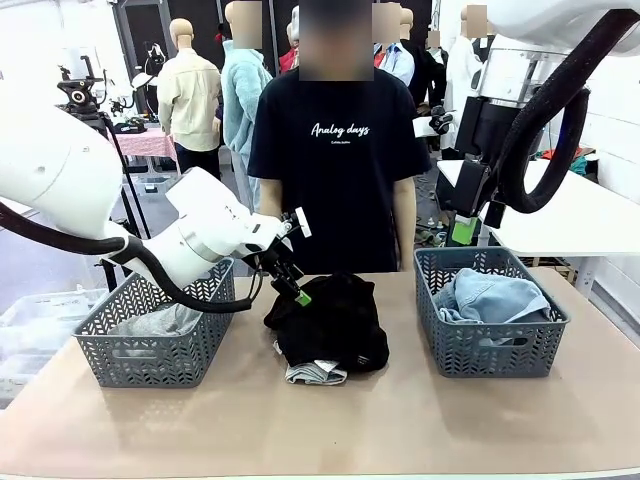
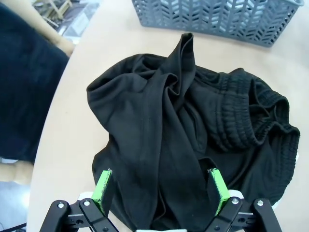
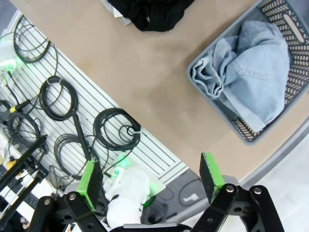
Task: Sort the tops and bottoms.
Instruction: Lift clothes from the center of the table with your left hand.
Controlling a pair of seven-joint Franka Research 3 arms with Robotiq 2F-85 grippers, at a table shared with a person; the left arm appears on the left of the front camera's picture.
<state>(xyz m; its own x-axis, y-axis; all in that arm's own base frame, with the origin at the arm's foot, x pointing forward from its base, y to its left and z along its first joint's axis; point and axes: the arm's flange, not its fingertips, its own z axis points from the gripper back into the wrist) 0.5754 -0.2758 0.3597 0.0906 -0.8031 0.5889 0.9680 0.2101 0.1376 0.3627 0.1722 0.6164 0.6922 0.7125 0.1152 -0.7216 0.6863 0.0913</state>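
My left arm and right arm have smooth, rounded white shells, each trailing a black ribbed hose. The left claw and right claw are black linkages with round screws and green pads. The person wears a black short-sleeved T-shirt with white script lettering.

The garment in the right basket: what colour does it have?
The garment is light blue denim; the right wrist view shows it best.

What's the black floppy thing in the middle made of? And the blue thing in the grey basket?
The black crumpled garment looks like soft matte knit cloth, maybe cotton: limp folds, gathered waistband. The light blue garment looks like denim: faded, stitched seams.
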